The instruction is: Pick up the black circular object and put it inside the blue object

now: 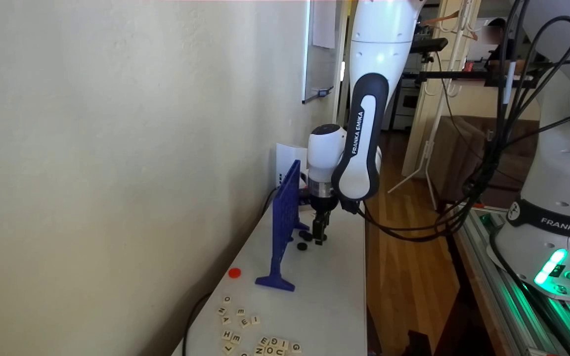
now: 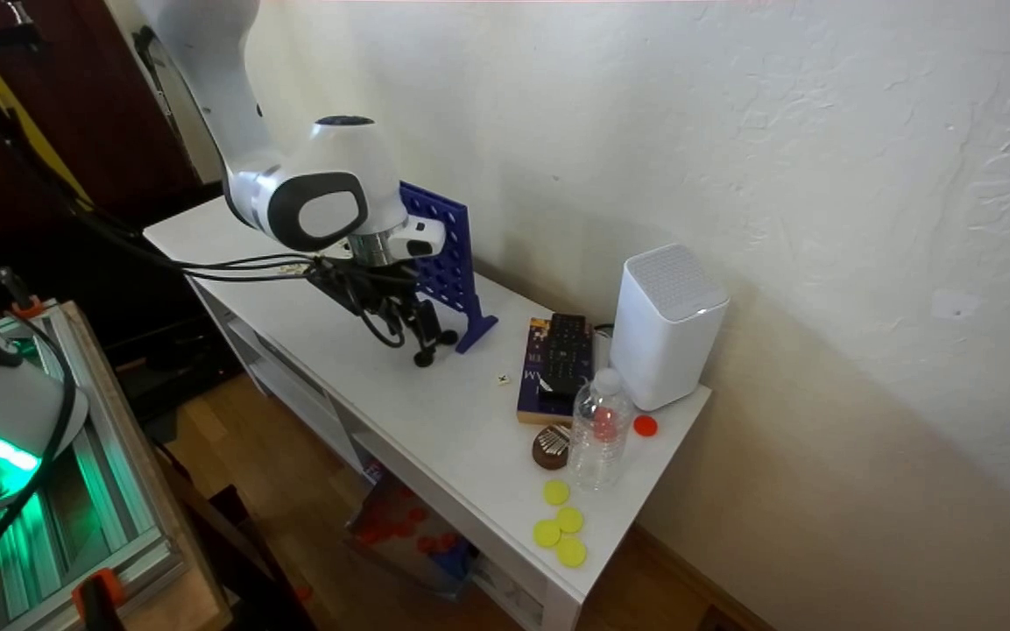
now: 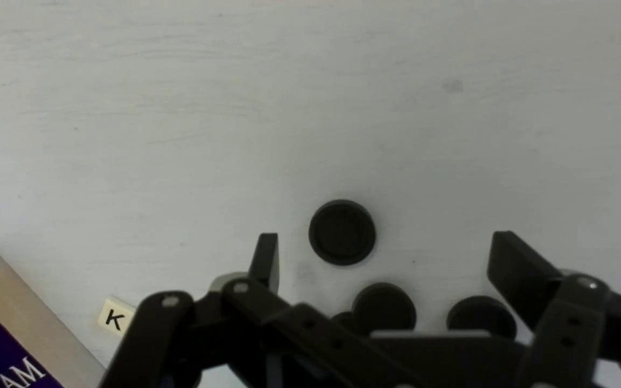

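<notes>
1. Left of the blue frame (image 2: 464, 263) in an exterior view, and near it, the tool (image 3: 385, 256) points down at the bench (image 2: 434, 412). The wrist view shows its fingers spread well apart; whether their tips touch the bench, I cannot tell.
2. The black discs (image 3: 342, 231) lie flat just beside the blue frame. In the wrist view, one sits between the fingers, apart from both; the tool partly hides others.
3. The blue frame stands upright, its face pierced with round holes.
4. A letter tile (image 2: 503, 379) lies just right of the blue frame.
5. Farther right of it lies a book (image 2: 533, 370) carrying a black remote (image 2: 567, 346).
6. Well right of the frame are a round brown object (image 2: 550, 447), four yellow discs (image 2: 569, 519) and an upright clear bottle (image 2: 599, 438).
7. Farthest right of it are a red disc (image 2: 645, 426) and a white box (image 2: 667, 333).
</notes>
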